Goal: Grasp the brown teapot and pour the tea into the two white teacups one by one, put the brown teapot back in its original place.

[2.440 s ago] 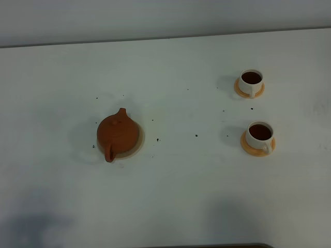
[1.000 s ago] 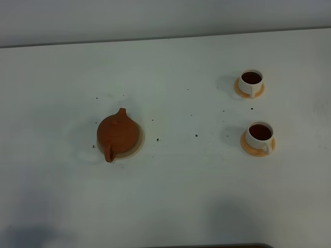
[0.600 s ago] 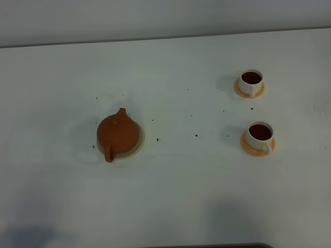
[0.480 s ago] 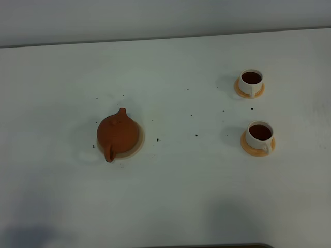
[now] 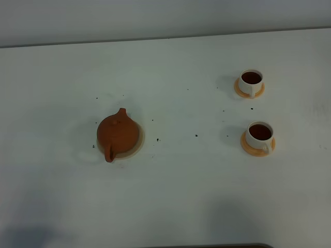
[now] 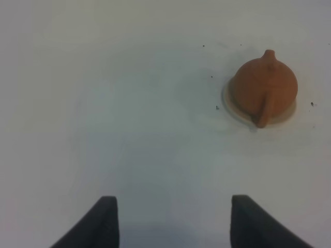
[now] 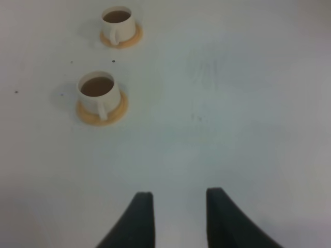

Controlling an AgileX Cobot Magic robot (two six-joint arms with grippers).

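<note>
The brown teapot [image 5: 118,134] stands upright on its pale coaster, the original place [image 5: 139,142], left of the table's middle. Its spout points to the far side. The two white teacups [image 5: 251,82] [image 5: 259,136] sit on orange saucers at the right, each holding dark tea [image 5: 251,77]. In the left wrist view my left gripper [image 6: 173,223] is open and empty, well short of the teapot [image 6: 264,88]. In the right wrist view my right gripper [image 7: 178,218] shows a gap between its fingers and holds nothing, far from the cups [image 7: 98,93] [image 7: 118,23]. Neither gripper shows in the exterior high view.
Small dark specks [image 5: 196,135] dot the white table [image 5: 176,196] between the teapot and the cups. The table's far edge [image 5: 165,39] meets a grey wall. A faint shadow lies at the near left corner.
The shadow at the table's near left edge has shrunk and faded. The teapot and both cups have not moved.
</note>
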